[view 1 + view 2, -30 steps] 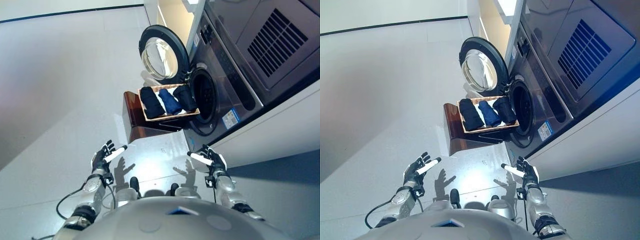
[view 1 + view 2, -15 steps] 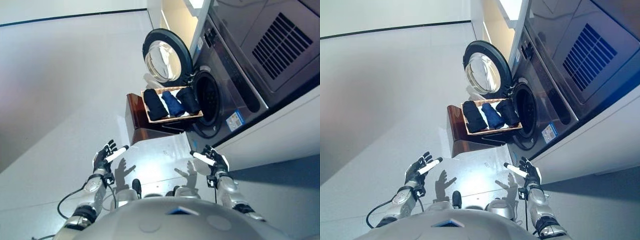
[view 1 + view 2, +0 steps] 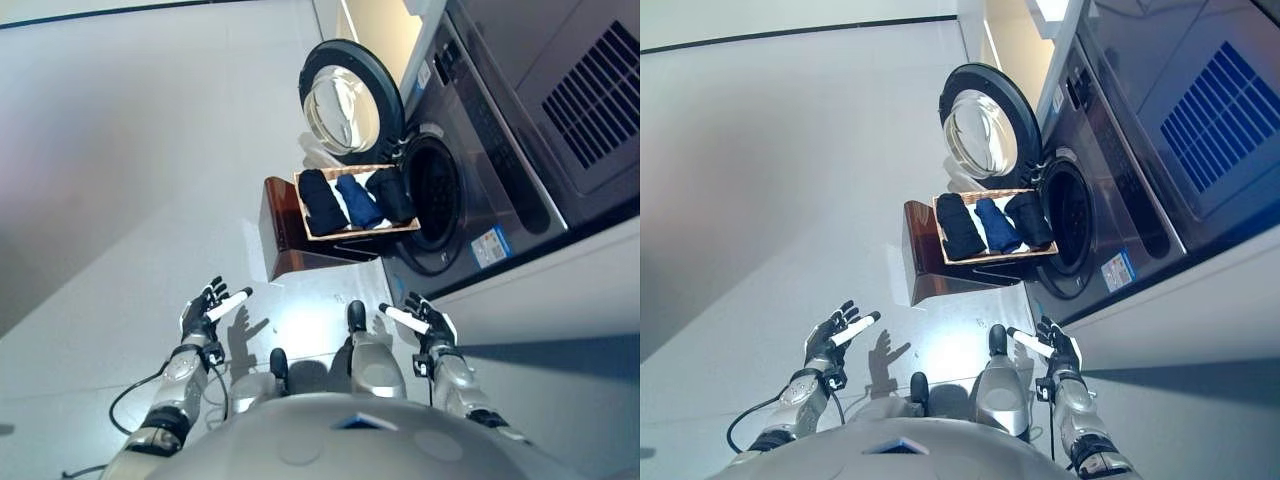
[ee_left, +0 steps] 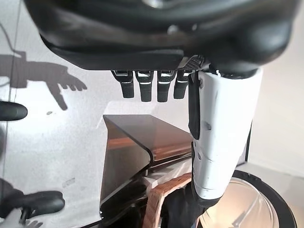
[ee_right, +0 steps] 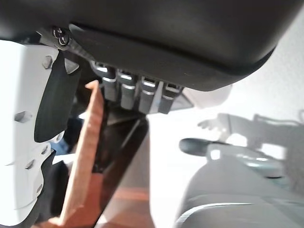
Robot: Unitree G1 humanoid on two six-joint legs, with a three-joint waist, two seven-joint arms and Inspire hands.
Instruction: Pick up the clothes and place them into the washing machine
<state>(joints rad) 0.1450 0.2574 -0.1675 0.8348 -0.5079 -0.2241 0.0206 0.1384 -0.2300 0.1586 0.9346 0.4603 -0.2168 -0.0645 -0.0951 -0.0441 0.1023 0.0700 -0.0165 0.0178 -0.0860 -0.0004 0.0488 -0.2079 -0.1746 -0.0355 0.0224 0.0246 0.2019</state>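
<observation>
Three dark folded clothes (image 3: 357, 199) sit side by side in a shallow basket (image 3: 405, 228) on a brown stand (image 3: 280, 225), right in front of the washing machine (image 3: 480, 170), whose round door (image 3: 350, 100) hangs open. Left robot hand (image 3: 205, 306) and right robot hand (image 3: 425, 322) both hover high above the floor, fingers spread, holding nothing, well apart from the basket.

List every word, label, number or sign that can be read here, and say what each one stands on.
No text can be read in any view.
Blue and white sticker on the washing machine front, to the right of the drum opening: too small to read.
Small white label near the machine's top corner: too blurred to read.
The basket, the clothes and both hands, left hand and right hand, carry no visible print.
</observation>
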